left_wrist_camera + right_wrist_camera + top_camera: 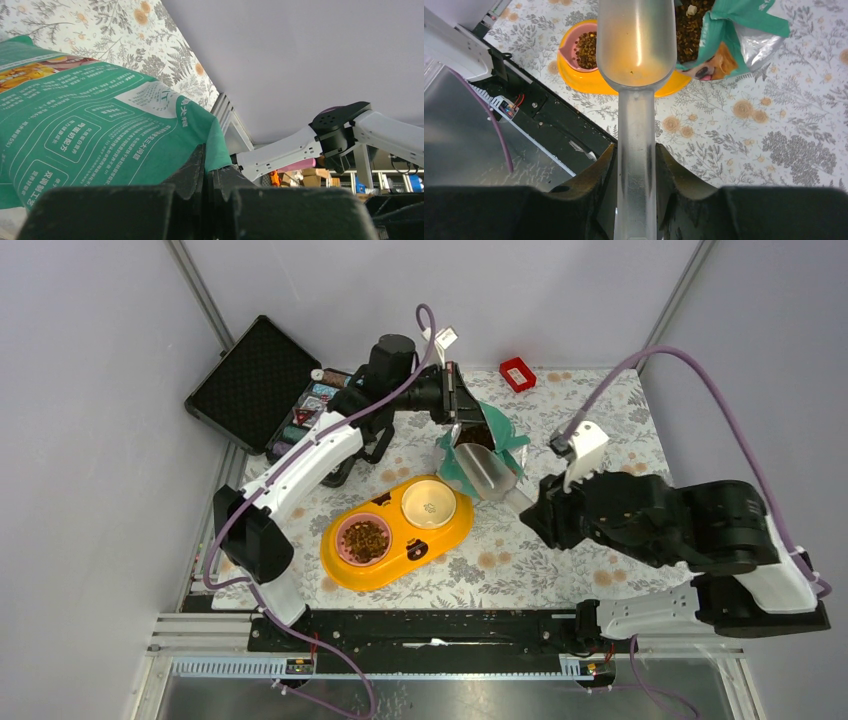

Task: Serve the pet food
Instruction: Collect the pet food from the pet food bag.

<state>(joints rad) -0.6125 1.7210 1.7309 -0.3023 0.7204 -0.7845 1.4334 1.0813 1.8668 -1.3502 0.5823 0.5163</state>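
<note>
here, left claw (pixel 206 167) pinches the pouch (pixel 100 130) rim; right claw (pixel 636 157), clamped on the empty scoop (pixel 636 40), should dip deep into kibble (pixel 691 25).

Both arms have white shells with black joint housings: the left arm (pixel 305 470) at left of the frame, the right arm (pixel 700 520) at lower right. A purple cable (pixel 668 349) trails along each.

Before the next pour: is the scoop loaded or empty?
Empty: the scoop shows a bare, shiny inside; kibble sits in the pouch.
</note>
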